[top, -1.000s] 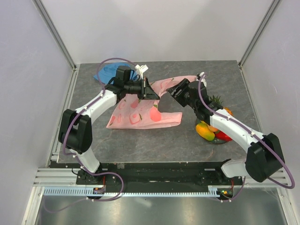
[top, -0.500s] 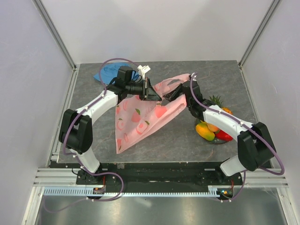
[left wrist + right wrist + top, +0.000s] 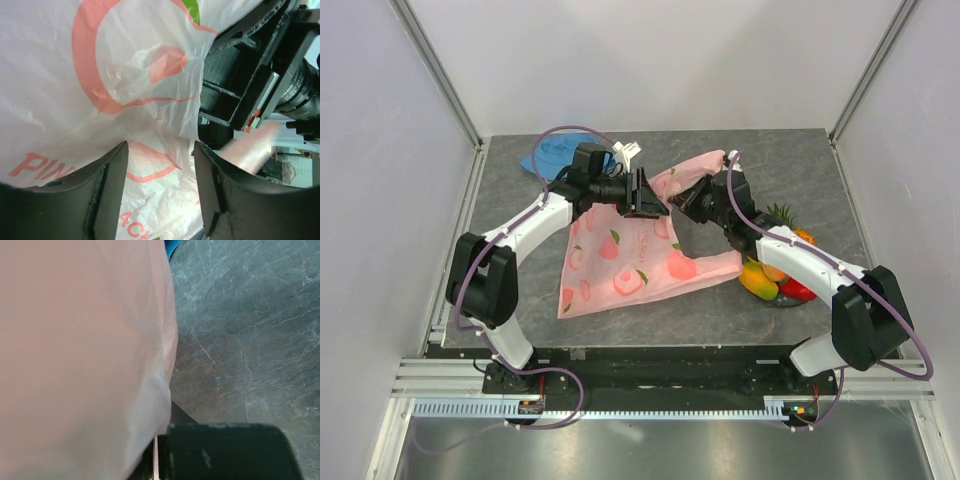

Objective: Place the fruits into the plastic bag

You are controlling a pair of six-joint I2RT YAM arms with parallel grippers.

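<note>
**While the Bag Is Held Up, No Fruit Is Seen Inside It**

Although the plastic bag [image 3: 625,270] is raised at its upper edge, the task is judged to be in its preparatory stage, since nothing is seen packed so far. The bag is found at the middle of the table [image 3: 800,170], between the two arms. Its top is lifted toward the grippers and its lower body is spread flat on the surface. The right gripper [image 3: 692,200] is closed, and pink film is seen draped right down to its finger in the right wrist view, so the bag's edge appears to be pinched there. The left gripper [image 3: 648,197] is set just beside it at the bag's mouth. Its fingers [image 3: 107,190] are parted, and printed film is seen through the gap between them rather than clamped by them.

The fruits [image 3: 772,277] are gathered on the dark plate [image 3: 782,302] at the right, beneath the right forearm and just beside the bag's lower right corner. A yellow-green mango, a red piece and a pineapple crown can be made out there. No bulge is visible in the bag.

What is left is judged to be nearly everything: the mouth has to be opened and kept open, and each fruit has to be carried across and dropped in. A blue cloth hat [image 3: 548,155] lies at the far left, apart from the work.
</note>
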